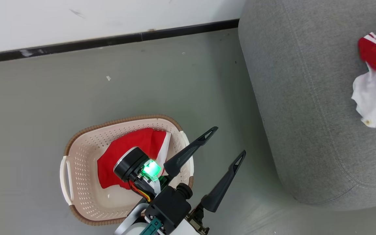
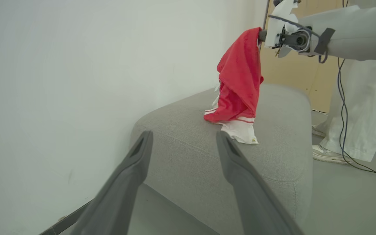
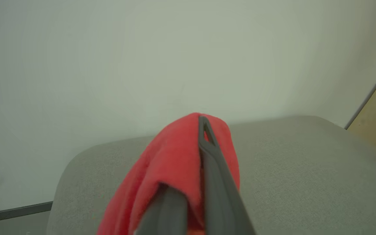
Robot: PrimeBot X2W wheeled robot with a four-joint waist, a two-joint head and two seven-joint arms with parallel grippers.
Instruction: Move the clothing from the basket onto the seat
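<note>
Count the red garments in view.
2. One garment lies in the basket; the other garment hangs from the shut right gripper, its lower end resting on the sofa. More could be hidden beneath the first.

Red clothing (image 1: 132, 147) in basket (image 1: 83, 147), on seat (image 1: 305, 98)
</note>
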